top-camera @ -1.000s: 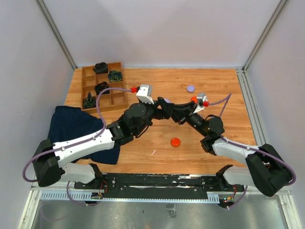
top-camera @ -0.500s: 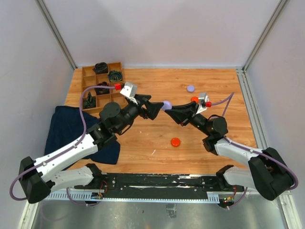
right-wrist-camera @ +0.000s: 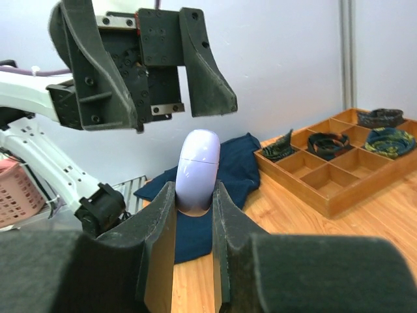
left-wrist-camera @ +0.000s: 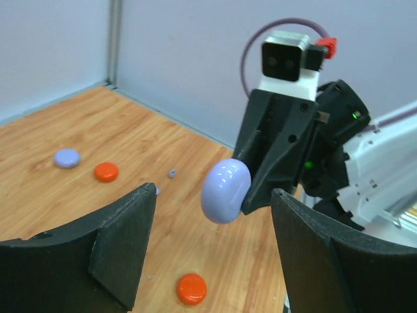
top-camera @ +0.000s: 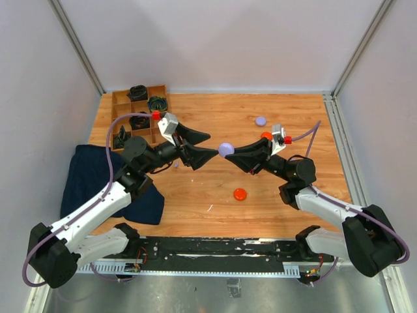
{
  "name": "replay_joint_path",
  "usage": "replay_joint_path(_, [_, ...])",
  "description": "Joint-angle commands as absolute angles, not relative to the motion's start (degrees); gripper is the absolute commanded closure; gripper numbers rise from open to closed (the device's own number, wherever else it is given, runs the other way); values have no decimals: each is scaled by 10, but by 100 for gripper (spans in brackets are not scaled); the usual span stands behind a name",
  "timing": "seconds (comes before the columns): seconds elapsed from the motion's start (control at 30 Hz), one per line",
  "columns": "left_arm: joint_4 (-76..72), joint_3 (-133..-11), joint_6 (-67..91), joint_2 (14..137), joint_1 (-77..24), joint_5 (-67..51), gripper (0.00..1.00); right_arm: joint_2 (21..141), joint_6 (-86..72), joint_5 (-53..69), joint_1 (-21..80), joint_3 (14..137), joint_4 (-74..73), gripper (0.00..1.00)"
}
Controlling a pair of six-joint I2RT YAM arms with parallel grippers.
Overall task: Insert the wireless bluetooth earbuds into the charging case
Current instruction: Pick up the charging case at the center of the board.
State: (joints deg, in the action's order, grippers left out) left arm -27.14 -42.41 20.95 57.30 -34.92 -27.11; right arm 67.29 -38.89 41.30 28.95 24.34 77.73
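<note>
While left fingers (left-wrist-camera: 124, 241) gape, right fingers (right-wrist-camera: 159, 248) pinch a lavender case (right-wrist-camera: 199, 163).

Compartment tray (top-camera: 120, 99) back left with coiled bundles (top-camera: 157, 103) in it, cloth (top-camera: 88, 173) just in front, charging case (top-camera: 226, 149) centre, one disc (top-camera: 240, 193) nearer, another disc (top-camera: 260, 120) back right.

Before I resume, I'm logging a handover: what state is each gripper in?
Left gripper: open, holding nothing.
Right gripper: shut on the lavender case.
</note>
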Motion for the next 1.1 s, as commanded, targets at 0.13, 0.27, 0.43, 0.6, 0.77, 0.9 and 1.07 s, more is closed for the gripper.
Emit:
replay_joint_path(0.13, [-374,-427,243,611,-330,-422,27,682,-448,479,281,285,856,99])
replay_joint_path(0.27, [-387,-436,257,627,-328,-452,30,690,-457,492,281,293,866,99])
replay_joint_path(0.43, [-388,-440,262,637,-328,-472,41,695,-463,503,281,301,871,100])
replay_joint_path(0.6, [-390,-444,268,643,-328,-485,58,700,-464,518,282,307,871,99])
replay_joint_path(0.77, [-390,-448,272,646,-328,-494,73,707,-464,528,282,311,872,99])
replay_joint_path(0.9, [-349,-459,247,645,-328,-498,87,709,-464,552,282,316,864,85])
replay_joint_path(1.07, [-228,-495,172,635,-328,-492,95,699,-443,599,281,332,806,63])
